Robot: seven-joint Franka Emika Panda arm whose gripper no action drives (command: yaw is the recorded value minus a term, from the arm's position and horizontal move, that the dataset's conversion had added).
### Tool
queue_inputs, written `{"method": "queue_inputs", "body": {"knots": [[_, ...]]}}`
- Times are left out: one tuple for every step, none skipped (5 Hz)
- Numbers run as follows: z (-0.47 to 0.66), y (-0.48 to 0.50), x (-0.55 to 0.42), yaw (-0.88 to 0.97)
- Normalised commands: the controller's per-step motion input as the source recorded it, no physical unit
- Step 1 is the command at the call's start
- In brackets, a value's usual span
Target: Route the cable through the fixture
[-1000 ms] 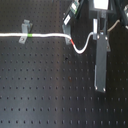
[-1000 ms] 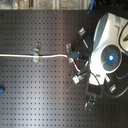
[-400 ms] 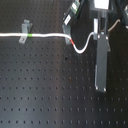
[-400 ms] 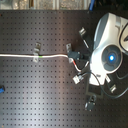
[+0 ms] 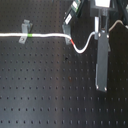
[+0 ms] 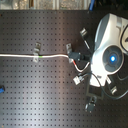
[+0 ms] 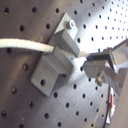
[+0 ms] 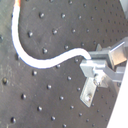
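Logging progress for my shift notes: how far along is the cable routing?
Looks done: the cable passes the clip by its green band. In hand: the gripper pinches the cable, which passes a gray fixture in the first wrist view. Whether more clips remain is unclear.

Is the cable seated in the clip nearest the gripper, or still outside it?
Seated. In the first wrist view the cable enters the grey clip and emerges toward the gripper, which is shut on it.
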Motion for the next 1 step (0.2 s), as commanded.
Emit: {"method": "queue_inputs", "body": {"knots": [[0.1, -0.028, -0.006, 0.0]]}}
